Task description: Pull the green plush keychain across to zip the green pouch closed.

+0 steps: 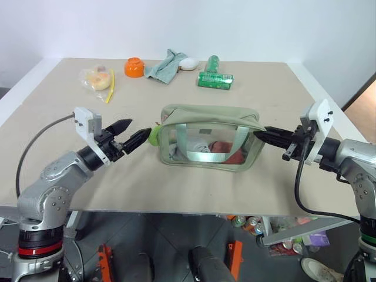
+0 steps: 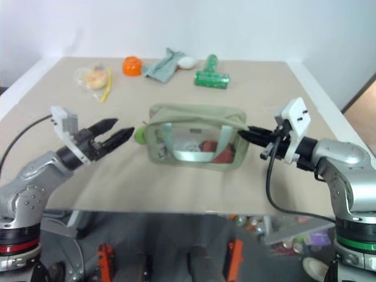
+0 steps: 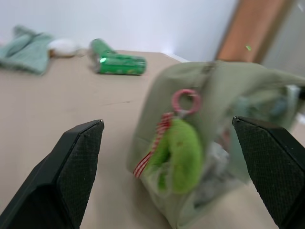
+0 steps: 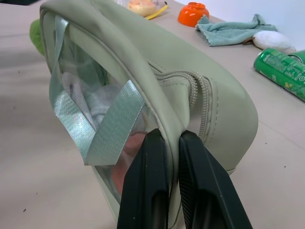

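Pouch: green pouch [image 1: 207, 138] mid-worktop, nearer front edge; soft fabric, likely to slide or buckle.
Right gripper [image 4: 172, 143]: clenched on pouch's end seam.
Left gripper [image 1: 130, 136]: released, just beside green plush keychain [image 3: 177, 155].
Keychain: hangs at pouch's left end; light, squashy; pinch the charm body.

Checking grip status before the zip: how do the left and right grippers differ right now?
The left gripper is open, fingers either side of the green plush keychain, not gripping it. The right gripper is shut on the green pouch, pinching its end seam. Both point inward at the pouch's opposite ends.
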`<state>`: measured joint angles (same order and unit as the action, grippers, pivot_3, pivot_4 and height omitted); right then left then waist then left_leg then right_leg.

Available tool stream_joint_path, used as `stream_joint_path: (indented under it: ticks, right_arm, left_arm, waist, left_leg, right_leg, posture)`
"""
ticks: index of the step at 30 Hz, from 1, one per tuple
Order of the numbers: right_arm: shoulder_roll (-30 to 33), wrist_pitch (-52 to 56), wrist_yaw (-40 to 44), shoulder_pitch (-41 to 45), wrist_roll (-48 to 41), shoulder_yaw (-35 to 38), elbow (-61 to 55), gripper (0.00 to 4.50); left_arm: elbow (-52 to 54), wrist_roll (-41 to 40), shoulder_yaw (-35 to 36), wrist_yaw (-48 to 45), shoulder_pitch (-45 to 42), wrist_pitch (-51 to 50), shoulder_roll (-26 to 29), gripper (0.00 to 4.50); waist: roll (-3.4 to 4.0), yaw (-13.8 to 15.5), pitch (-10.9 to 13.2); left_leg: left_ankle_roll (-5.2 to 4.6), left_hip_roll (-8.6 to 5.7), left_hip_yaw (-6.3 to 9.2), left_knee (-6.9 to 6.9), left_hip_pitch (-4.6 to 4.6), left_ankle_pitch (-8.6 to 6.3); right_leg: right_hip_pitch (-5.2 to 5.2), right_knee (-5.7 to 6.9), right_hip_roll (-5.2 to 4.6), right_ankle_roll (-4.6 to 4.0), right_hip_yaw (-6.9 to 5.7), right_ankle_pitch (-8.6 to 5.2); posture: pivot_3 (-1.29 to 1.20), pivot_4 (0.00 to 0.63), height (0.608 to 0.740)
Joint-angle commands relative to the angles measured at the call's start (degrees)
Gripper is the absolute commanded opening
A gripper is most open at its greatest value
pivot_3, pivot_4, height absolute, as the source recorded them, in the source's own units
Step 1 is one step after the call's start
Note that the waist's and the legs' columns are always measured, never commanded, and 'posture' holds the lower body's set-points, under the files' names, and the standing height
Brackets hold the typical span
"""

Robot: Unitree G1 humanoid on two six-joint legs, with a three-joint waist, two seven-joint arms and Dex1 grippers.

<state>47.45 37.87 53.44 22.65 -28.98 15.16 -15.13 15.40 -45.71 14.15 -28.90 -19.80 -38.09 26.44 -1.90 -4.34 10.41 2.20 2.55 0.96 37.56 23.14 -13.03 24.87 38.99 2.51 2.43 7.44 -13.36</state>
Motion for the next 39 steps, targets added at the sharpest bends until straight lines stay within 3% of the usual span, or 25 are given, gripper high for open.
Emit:
stream_joint_path:
  ticks: [1, 8, 18, 21, 31, 39]
  right_arm:
    - [1.22, -1.99, 0.66, 1.02, -0.2, -0.12, 0.09, 0.3]
    - [2.45, -3.26, 0.82, 1.46, -0.17, -0.62, 0.76, 0.3]
    - [3.19, -3.4, 0.58, 1.23, -0.13, -0.46, 0.75, 0.3]
    - [3.34, -3.36, 0.52, 1.18, -0.16, -0.51, 0.72, 0.26]
    - [4.18, -3.24, 0.63, 1.24, -0.28, -0.97, 0.66, 0.26]
    - [4.74, -3.13, 0.83, 2.38, -0.19, -1.65, 1.01, 0.26]
  left_arm:
    - [-1.37, -1.79, 0.87, 0.57, -2.5, -1.53, -0.39, 4.5]
    - [-3.74, -8.34, 1.0, 2.94, -3.98, -8.85, -3.62, 4.5]
    - [-5.01, -3.75, -2.68, -0.6, -5.48, -5.71, -2.85, 4.5]
    - [-6.0, -2.15, -2.81, -0.74, -6.0, -4.31, -3.16, 3.72]
    - [-7.39, -0.53, -1.7, -3.08, -5.77, -2.36, -2.44, 0.17]
    - [-7.99, 0.39, -2.42, -4.99, -5.6, -2.44, -2.0, 0.07]
  waist:
    - [0.0, -0.09, 0.0]
    - [0.0, -0.13, 0.0]
    - [0.0, -0.03, 0.0]
    - [0.0, -0.03, 0.0]
    - [0.0, 0.0, 0.0]
    - [0.0, -0.01, 0.0]
  left_leg:
    - [0.0, 0.0, 0.0, 0.0, 0.0, 0.0]
    - [0.0, 0.01, 0.01, -0.04, 0.03, 0.0]
    - [0.01, -0.01, 0.02, -0.03, 0.04, 0.0]
    - [0.01, -0.01, 0.03, -0.04, 0.03, 0.0]
    - [0.01, -0.01, 0.03, -0.03, 0.04, 0.0]
    - [0.01, -0.01, 0.03, -0.04, 0.05, 0.0]
  right_leg:
    - [0.01, 0.0, 0.01, 0.0, 0.0, 0.0]
    - [0.03, 0.0, 0.02, 0.01, 0.0, -0.01]
    - [0.02, 0.0, 0.01, 0.01, 0.01, 0.0]
    - [0.03, 0.0, 0.02, 0.0, 0.0, -0.01]
    - [0.03, 0.0, 0.01, 0.0, 0.0, 0.0]
    - [0.03, -0.01, 0.01, 0.01, -0.01, -0.01]
  posture:
    - [0.0, 0.15, 0.74]
    - [0.0, 0.15, 0.74]
    - [0.0, 0.15, 0.74]
    - [0.0, 0.15, 0.74]
    - [0.0, 0.15, 0.74]
    - [0.0, 0.15, 0.74]
